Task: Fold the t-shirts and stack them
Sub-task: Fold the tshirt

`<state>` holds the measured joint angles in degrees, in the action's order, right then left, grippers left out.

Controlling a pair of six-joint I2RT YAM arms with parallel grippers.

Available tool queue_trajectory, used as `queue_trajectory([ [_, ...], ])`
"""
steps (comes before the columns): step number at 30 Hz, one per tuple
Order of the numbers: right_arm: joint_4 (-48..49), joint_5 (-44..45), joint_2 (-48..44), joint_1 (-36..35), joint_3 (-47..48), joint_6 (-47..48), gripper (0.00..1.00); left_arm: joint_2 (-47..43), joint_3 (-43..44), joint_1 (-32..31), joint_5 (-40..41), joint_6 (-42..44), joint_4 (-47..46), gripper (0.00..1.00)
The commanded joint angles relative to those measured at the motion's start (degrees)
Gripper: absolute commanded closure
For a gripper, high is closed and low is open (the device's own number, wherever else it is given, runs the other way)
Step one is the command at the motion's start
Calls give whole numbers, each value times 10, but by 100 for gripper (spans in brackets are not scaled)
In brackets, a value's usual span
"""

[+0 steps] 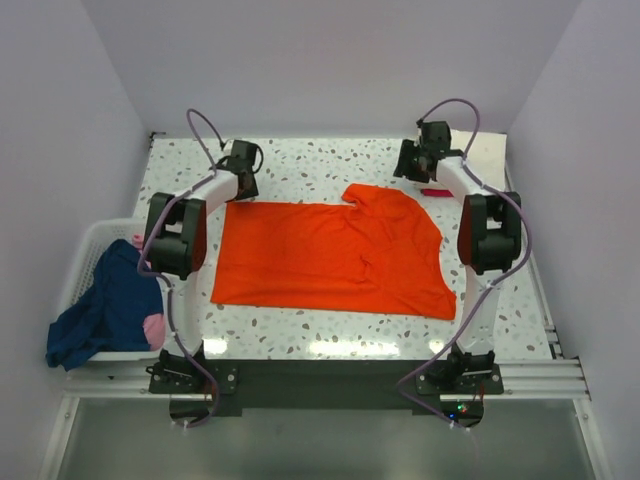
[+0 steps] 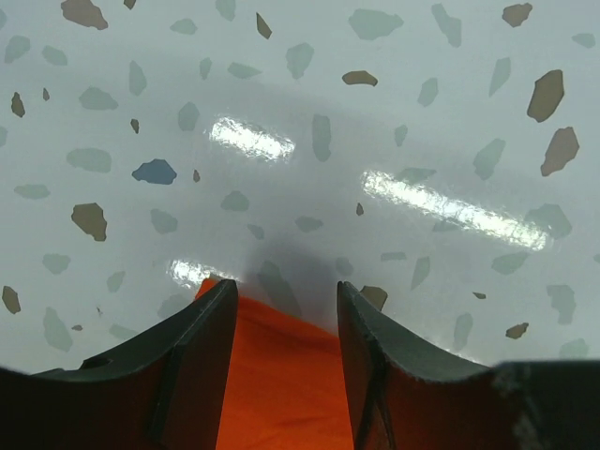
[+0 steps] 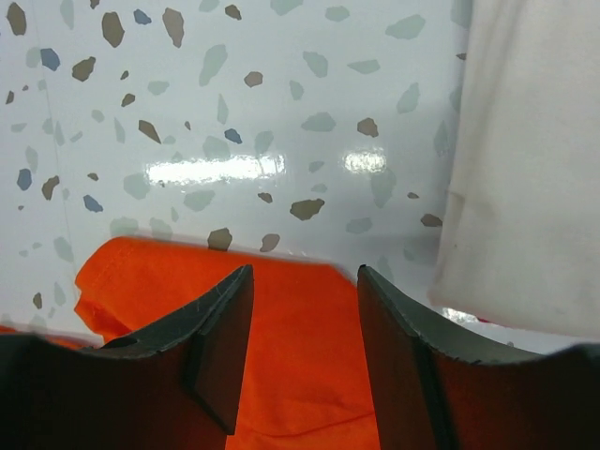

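Observation:
A bright orange t-shirt point(image 1: 330, 255) lies spread flat on the speckled table, with a fold near its far right. My left gripper point(image 1: 243, 165) is open at the shirt's far left corner. In the left wrist view point(image 2: 286, 295) the orange corner point(image 2: 281, 375) lies between the spread fingers. My right gripper point(image 1: 415, 160) is open at the shirt's far right edge. In the right wrist view point(image 3: 305, 277) the orange cloth point(image 3: 300, 356) lies under the gap. A cream-white shirt point(image 3: 525, 169) lies just right of it. A navy blue shirt point(image 1: 105, 305) and a bit of pink cloth point(image 1: 153, 328) hang from the basket.
A white slatted basket point(image 1: 85, 245) stands off the table's left edge. A small red sliver point(image 1: 435, 191) shows beside the right arm. White walls close in the table at the back and sides. The arm bases sit at the near edge.

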<state>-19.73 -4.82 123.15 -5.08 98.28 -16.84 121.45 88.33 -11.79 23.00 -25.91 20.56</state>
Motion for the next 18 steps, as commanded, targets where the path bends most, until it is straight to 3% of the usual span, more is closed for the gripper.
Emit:
queue_trajectory([
  [1, 7, 31, 30, -8, 44, 31, 48, 22, 45, -1, 33, -2, 28, 49],
  [18, -23, 34, 74, -8, 71, 69, 48, 17, 38, -1, 53, -31, 59, 50],
])
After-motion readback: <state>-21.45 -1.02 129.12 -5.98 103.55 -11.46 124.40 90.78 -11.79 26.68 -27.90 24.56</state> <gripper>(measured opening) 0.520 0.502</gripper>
